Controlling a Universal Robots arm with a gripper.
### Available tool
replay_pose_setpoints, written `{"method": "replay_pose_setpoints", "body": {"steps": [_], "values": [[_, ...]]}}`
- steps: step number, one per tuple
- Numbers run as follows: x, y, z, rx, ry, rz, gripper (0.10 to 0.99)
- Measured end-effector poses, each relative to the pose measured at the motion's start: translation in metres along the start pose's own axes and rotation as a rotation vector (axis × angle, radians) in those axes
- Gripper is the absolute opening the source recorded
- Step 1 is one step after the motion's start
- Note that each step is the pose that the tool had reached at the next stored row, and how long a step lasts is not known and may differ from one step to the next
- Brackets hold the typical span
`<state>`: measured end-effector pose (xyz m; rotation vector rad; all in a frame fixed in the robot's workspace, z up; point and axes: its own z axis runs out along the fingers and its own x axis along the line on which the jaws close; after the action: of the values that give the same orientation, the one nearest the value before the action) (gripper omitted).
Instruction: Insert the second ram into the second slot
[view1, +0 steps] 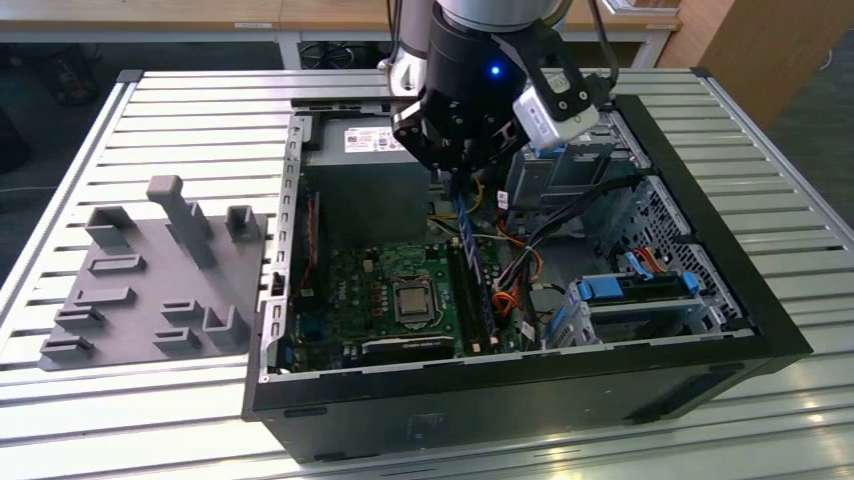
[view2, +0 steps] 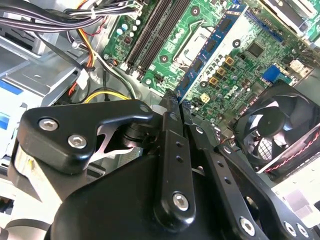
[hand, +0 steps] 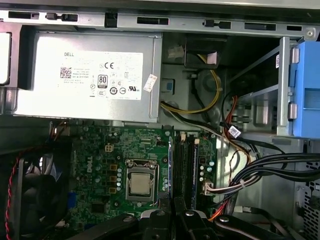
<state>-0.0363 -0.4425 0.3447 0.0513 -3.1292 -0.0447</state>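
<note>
The slatted metal bench (view1: 174, 110) carries one open computer case (view1: 534, 400). At the exterior view's left lies one grey holder tray (view1: 134, 300) with upright pegs. One arm reaches down into the far half of the case, and its gripper (view1: 458, 172) hangs over the one green motherboard (view1: 387, 290). At the far end of the case sits one power supply (hand: 90, 75), and one fan (view2: 280, 130) stands beside the board. The board has one processor socket (hand: 140, 182), and a bundle of cables (hand: 270, 165) crosses just to the right of the board in the exterior view.

The fingers (view2: 170, 130) are clenched on the second ram (view2: 212, 50), one blue stick gripped toward one end. The rest of it reaches out over the board. In the exterior view the second ram (view1: 463, 220) shows as a thin blue line above the memory slots (view1: 470, 300), not yet seated. I cannot tell whether it is level with them.

The slots (hand: 182, 155) lie as a close bank of about four beside the socket. One has a blue edge that may be a stick already in place, though I cannot be sure.

Three risks look likely to me:
- With the slots packed so tightly, a slight sideways offset could put the stick on a neighbouring slot or on a ridge between slots.
- Because the stick is gripped near one end, pushing down could tip it, so that one corner seats and the other rides up.
- The cables run close enough to snag the stick or the gripper.
</note>
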Motion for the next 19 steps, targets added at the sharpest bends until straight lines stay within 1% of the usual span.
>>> {"method": "replay_pose_setpoints", "body": {"steps": [19], "values": [[0.0000,-0.0012,0.0055,0.000,0.0000,0.000,0.137]]}}
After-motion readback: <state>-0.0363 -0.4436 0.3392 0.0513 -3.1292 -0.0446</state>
